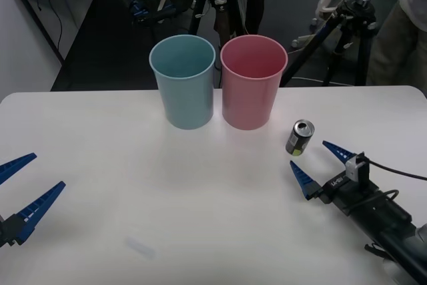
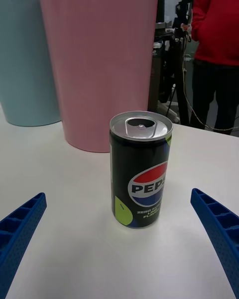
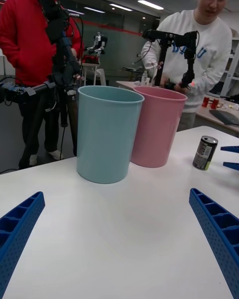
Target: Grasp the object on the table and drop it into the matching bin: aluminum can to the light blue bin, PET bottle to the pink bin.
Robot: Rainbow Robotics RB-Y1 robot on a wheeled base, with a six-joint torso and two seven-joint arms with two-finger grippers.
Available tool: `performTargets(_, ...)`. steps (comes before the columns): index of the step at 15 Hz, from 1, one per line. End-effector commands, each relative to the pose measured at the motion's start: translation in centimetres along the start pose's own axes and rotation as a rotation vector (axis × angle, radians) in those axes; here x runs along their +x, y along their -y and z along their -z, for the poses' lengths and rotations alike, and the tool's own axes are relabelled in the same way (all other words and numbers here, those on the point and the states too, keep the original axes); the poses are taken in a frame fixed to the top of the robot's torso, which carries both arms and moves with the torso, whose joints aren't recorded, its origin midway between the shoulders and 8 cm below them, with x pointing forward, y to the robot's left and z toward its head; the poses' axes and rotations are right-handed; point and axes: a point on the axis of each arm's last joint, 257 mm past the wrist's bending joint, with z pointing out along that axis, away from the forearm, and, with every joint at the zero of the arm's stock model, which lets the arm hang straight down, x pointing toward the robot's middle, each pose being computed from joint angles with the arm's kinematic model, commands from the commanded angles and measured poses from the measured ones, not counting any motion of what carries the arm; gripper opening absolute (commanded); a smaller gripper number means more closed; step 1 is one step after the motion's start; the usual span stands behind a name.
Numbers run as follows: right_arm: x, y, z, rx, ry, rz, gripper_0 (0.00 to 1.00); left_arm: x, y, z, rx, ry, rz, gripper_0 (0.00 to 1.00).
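A small dark grey aluminum can (image 1: 299, 137) with a yellow-green patch and silver top stands upright on the white table (image 1: 200, 218), right of the pink bin (image 1: 253, 82). The light blue bin (image 1: 183, 81) stands beside the pink one, to its left. My right gripper (image 1: 317, 163) is open just in front of the can, fingers spread wider than it and not touching. In the right wrist view the can (image 2: 141, 169) stands between and ahead of the blue fingers (image 2: 217, 223). My left gripper (image 1: 22, 184) is held open above the table at its left edge. The left wrist view shows the can (image 3: 204, 153) to the right of both bins.
Black tripods (image 1: 347, 18) and people stand behind the table's far edge. The two bins sit close together at the back centre.
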Motion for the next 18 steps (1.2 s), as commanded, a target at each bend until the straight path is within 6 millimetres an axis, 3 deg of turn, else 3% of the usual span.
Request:
performTargets(1, -0.2, 0.1, -0.9, 0.010, -0.004, -0.007, 1.00, 0.0, 0.0, 0.0, 0.000, 0.000, 0.000, 1.00)
performTargets(9, -0.8, 0.4, -3.8, 0.049, -0.016, -0.028, 1.00, 0.0, 0.0, 0.0, 0.000, 0.000, 0.000, 1.00)
performTargets(18, -0.1, 1.2, -7.4, 0.059, -0.042, -0.068, 1.00, 0.0, 0.0, 0.0, 0.000, 0.000, 0.000, 1.00)
